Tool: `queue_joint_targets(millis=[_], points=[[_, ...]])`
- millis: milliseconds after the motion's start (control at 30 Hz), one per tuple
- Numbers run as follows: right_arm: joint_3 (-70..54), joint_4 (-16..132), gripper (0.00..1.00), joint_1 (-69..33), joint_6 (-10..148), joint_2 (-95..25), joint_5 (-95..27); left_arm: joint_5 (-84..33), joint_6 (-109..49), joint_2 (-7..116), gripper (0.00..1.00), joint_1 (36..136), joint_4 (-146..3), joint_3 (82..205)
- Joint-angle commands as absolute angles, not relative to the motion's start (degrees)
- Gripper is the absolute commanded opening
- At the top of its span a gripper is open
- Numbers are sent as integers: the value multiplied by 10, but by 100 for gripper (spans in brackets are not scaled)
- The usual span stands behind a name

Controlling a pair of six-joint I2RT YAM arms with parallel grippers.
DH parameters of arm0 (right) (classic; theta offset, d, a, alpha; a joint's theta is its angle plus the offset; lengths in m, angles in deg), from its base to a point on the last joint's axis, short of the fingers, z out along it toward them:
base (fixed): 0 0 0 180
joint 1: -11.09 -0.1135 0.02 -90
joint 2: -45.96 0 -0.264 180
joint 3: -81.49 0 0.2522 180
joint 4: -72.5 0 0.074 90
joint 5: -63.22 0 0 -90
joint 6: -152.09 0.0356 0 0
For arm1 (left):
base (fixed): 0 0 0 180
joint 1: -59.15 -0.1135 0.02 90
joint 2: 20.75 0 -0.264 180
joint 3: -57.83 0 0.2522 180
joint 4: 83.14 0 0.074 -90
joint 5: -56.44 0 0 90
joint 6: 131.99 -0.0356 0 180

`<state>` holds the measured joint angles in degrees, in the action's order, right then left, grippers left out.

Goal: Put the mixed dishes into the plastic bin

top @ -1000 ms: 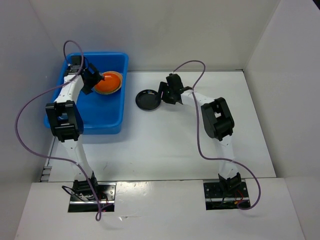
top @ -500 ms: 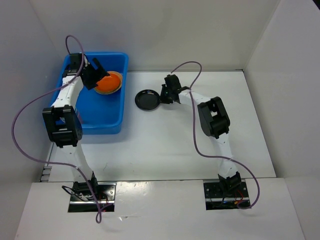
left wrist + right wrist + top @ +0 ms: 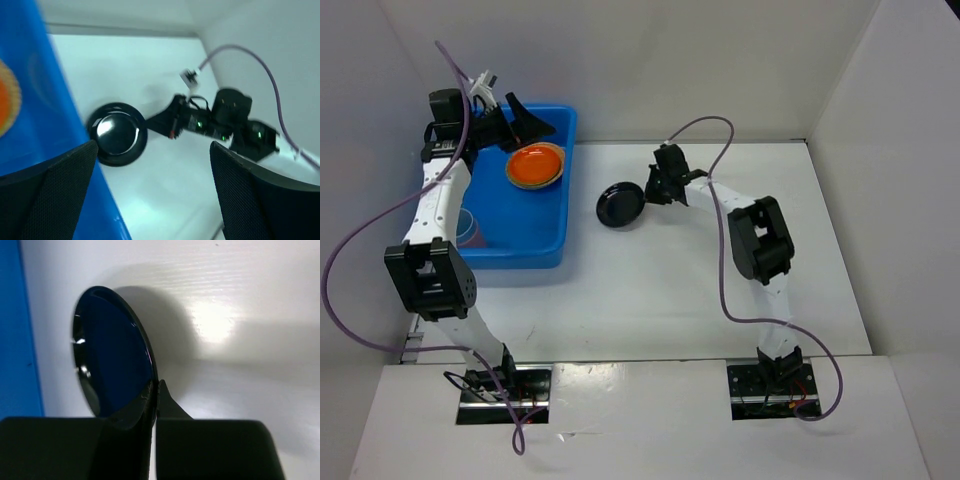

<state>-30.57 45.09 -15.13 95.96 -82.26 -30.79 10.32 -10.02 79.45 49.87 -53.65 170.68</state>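
The right pincer [image 3: 654, 190] pinches the rim of the small round shiny black plate [image 3: 620, 205], which is tilted up just right of the big blue plastic bin [image 3: 520, 250]. The plate sticks out from the pincer toward the bin. I think it should hold tight, lift, then hand the plate to the left pincer to put in the bin. The left pincer [image 3: 525, 118] is wide and holds nothing, above the bin's far end.
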Motion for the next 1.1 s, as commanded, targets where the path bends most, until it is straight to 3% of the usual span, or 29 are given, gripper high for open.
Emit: queue_joint_targets(millis=[0, 67, 467, 867, 1033, 1067], points=[[-280, 459, 0, -148, 924, -698, -271, 292, -136, 821, 99, 523, -573, 1702], [-259, 465, 0, -148, 918, -649, -271, 364, -136, 840, 99, 539, -579, 1711], [-214, 477, 0, -158, 900, -489, -261, 329, -192, 884, 100, 569, -537, 1738], [-214, 482, 0, -182, 900, -483, -277, 339, -169, 946, 100, 632, -564, 1774], [-226, 482, 0, -187, 900, -489, -283, 339, -182, 959, 94, 644, -536, 1787], [-226, 487, 0, -187, 900, -489, -283, 339, -187, 964, 89, 644, -536, 1787]])
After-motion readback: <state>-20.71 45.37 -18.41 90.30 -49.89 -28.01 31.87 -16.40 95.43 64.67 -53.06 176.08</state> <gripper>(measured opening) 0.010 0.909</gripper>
